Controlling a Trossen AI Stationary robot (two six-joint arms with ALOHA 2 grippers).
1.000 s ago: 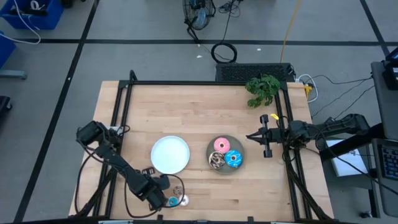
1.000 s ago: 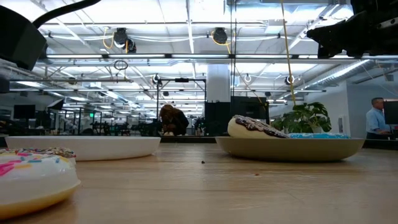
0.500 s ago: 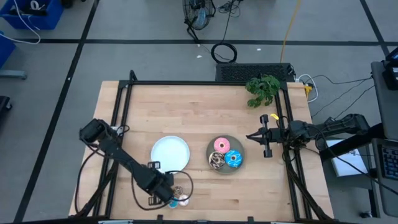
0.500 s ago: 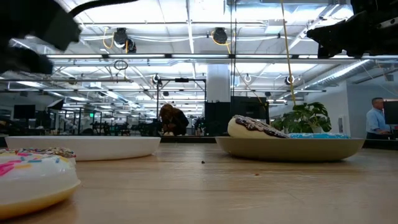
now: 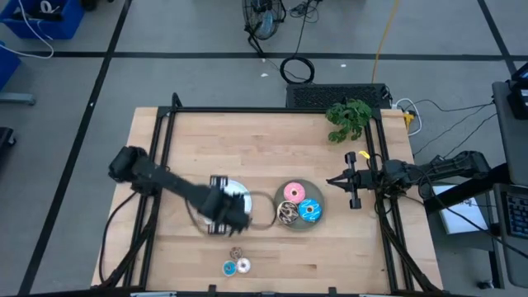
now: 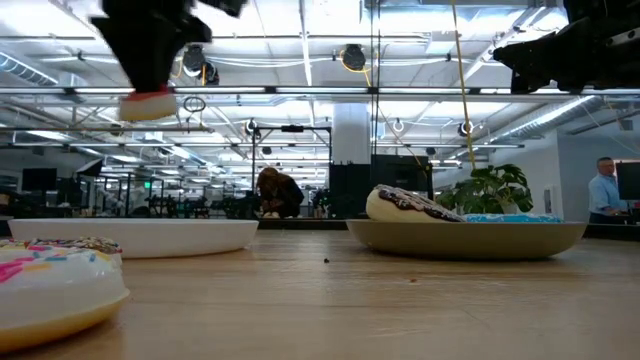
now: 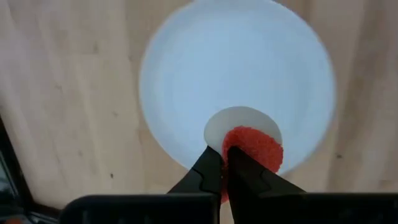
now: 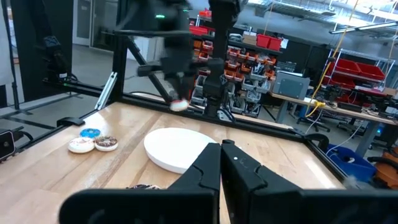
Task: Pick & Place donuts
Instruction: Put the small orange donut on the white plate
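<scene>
I see left gripper (image 7: 225,163) above white plate (image 7: 186,74) — fingers closed on small red donut (image 7: 252,146). Right gripper (image 5: 352,190) waits closed, empty, at right table edge. Three donuts on grey plate (image 5: 279,199) — three near front edge.

Red donut (image 7: 252,146), white underside; white plate (image 7: 186,81); possibly brown-sprinkled donut (image 5: 287,214).

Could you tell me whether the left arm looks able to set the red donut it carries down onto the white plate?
Probably yes: the left gripper, shut on the red donut, hangs above the white plate, whose surface looks bare.
</scene>
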